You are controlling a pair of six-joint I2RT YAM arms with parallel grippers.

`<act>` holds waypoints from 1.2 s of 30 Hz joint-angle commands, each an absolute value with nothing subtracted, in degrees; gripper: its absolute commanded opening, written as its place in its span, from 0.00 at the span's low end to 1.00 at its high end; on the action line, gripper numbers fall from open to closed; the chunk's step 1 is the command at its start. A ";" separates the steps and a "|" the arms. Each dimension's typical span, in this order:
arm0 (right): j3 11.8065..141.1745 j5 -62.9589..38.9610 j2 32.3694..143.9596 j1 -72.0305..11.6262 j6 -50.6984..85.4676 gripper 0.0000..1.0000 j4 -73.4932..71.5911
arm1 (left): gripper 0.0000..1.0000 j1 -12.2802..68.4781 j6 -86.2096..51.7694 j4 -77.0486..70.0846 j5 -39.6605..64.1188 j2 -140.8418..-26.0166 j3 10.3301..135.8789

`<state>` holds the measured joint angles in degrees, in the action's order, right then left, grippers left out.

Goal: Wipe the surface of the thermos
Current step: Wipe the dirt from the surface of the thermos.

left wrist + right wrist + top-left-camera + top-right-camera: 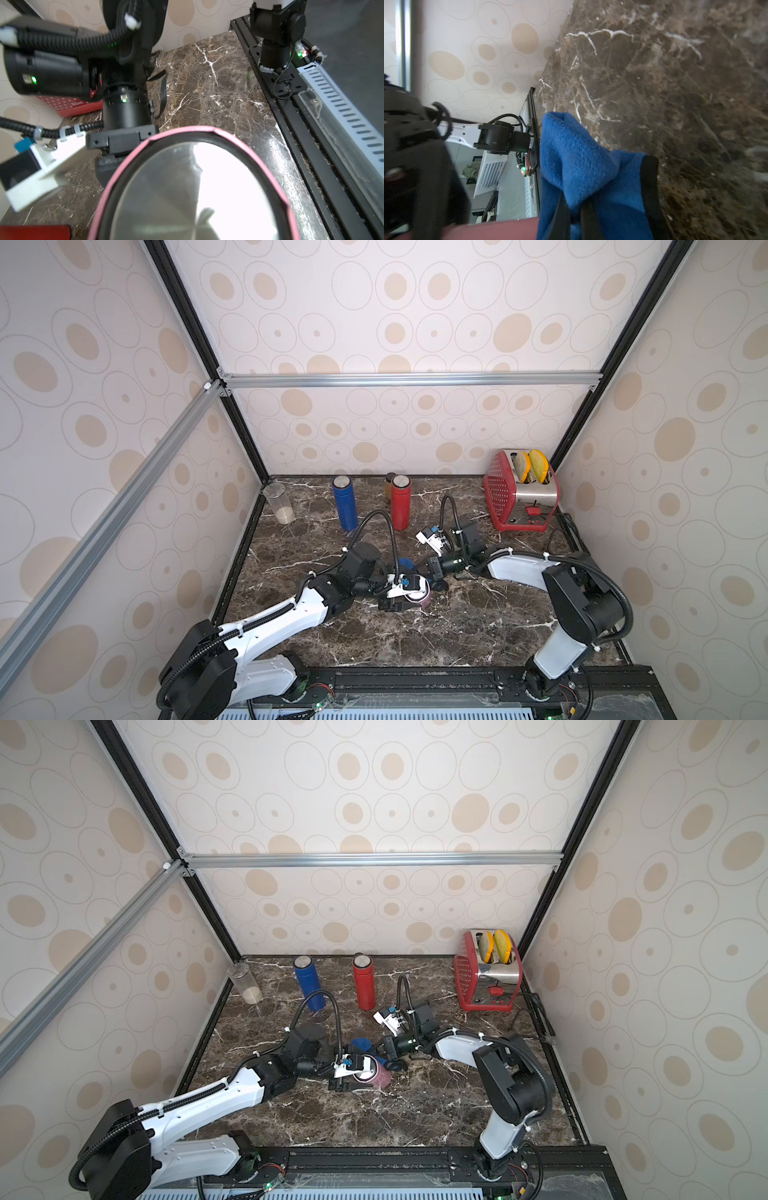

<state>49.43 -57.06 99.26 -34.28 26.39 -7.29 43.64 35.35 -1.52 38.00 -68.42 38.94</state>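
Note:
A pink thermos with a steel cap lies tilted near the middle of the marble table. My left gripper is shut on it at the cap end. The cap fills the left wrist view and hides the fingers. A blue cloth is bunched between the black fingers of my right gripper, which is shut on it. The cloth sits against the thermos's far side in both top views, and the pink body shows right beside it in the right wrist view.
A blue thermos and a red thermos stand upright at the back, with a brown bottle behind the red one. A clear jar holding white powder is at the back left. A red toaster holding bread is at the back right.

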 commanded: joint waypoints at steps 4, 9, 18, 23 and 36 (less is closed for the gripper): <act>54.35 -63.43 97.41 -35.36 18.44 0.00 6.35 | 0.45 43.26 38.23 4.14 34.46 -69.36 40.22; 60.86 -65.98 90.78 -35.18 14.16 0.00 20.15 | 0.44 43.24 38.33 4.22 34.23 -69.79 40.30; 57.61 -66.53 90.65 -35.16 17.13 0.00 15.59 | 0.44 43.25 37.28 4.35 34.37 -70.61 40.67; 50.54 -60.43 95.90 -35.15 18.98 0.00 7.08 | 0.44 43.29 36.06 4.39 34.30 -70.66 40.78; 45.79 -46.07 86.20 -35.16 16.75 0.00 11.13 | 0.45 43.24 17.23 1.67 27.51 -72.82 42.80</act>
<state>46.44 -47.55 91.88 -33.85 18.74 2.44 43.94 23.24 -0.82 36.67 -71.05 41.74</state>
